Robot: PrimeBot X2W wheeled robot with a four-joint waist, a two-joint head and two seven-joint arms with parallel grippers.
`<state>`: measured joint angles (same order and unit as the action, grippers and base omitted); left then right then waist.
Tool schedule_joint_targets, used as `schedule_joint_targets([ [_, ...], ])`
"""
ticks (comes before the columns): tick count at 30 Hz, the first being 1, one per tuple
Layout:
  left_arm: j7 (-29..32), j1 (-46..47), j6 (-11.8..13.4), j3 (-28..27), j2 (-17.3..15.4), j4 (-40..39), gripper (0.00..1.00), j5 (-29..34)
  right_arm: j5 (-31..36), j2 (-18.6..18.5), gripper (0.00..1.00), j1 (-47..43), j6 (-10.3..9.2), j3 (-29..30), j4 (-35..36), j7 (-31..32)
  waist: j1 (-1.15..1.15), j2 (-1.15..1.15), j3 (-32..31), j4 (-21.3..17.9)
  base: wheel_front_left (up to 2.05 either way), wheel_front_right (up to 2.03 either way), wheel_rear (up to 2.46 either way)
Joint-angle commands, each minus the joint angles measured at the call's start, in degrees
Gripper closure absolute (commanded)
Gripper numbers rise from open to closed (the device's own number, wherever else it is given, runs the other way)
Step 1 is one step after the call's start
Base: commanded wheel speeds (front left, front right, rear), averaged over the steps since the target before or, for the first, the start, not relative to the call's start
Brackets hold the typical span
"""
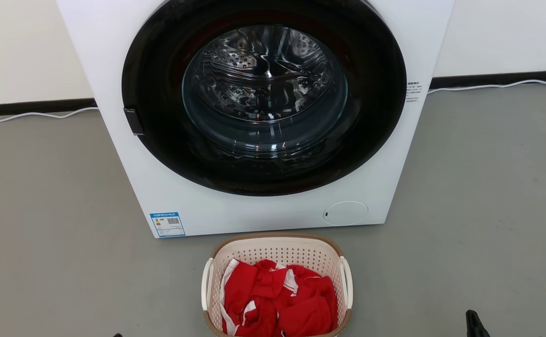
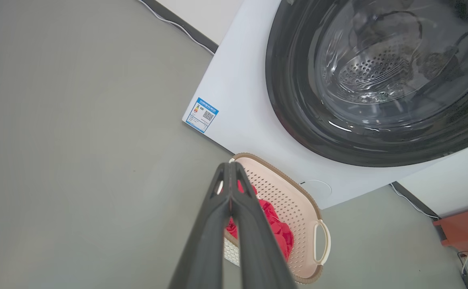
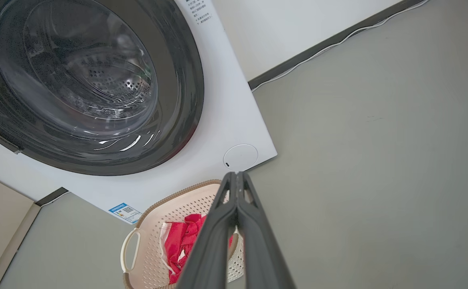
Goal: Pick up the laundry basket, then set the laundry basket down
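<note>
A grey floor [image 1: 488, 210] is seen, and on it a white washing machine [image 1: 109, 56] is stood against a pale wall, its round dark door [image 1: 160, 154] shut over a shiny drum. The laundry basket [image 1: 277, 250] is set on the floor just in front of the machine, below the door. A crumpled red and white garment [image 1: 277, 299] is piled inside it. The left gripper [image 2: 229, 170] is pressed fully closed with nothing between its fingers and is held off to the basket's left, not touching it. The right gripper [image 3: 237, 178] is likewise closed tight and empty, off to the basket's right. A small blue label [image 1: 167, 224] is stuck at the machine's lower left corner.
</note>
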<state>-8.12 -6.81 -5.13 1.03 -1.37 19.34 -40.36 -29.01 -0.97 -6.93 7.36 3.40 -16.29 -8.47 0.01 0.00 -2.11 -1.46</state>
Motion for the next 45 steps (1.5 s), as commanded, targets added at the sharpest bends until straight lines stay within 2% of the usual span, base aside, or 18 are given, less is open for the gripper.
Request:
schedule_joint_targets([
  [1, 0.23, 3.1, -0.65, -0.98, -0.82, -1.64, 1.0, -1.28, -1.64, -0.9, 1.0, 2.72, 0.04, 0.11, 1.38, 0.53, 0.0, 0.0, 0.03, 0.02, 0.0, 0.0, 0.0],
  [45, 7.49, 8.1, -1.51, -4.3, -1.17, -3.47, 1.0, -26.76, -32.66, -1.41, 1.0, 7.96, 0.09, 1.63, 1.83, 7.8, 0.0, 0.0, 1.17, 0.75, 0.0, 0.0, 0.0],
])
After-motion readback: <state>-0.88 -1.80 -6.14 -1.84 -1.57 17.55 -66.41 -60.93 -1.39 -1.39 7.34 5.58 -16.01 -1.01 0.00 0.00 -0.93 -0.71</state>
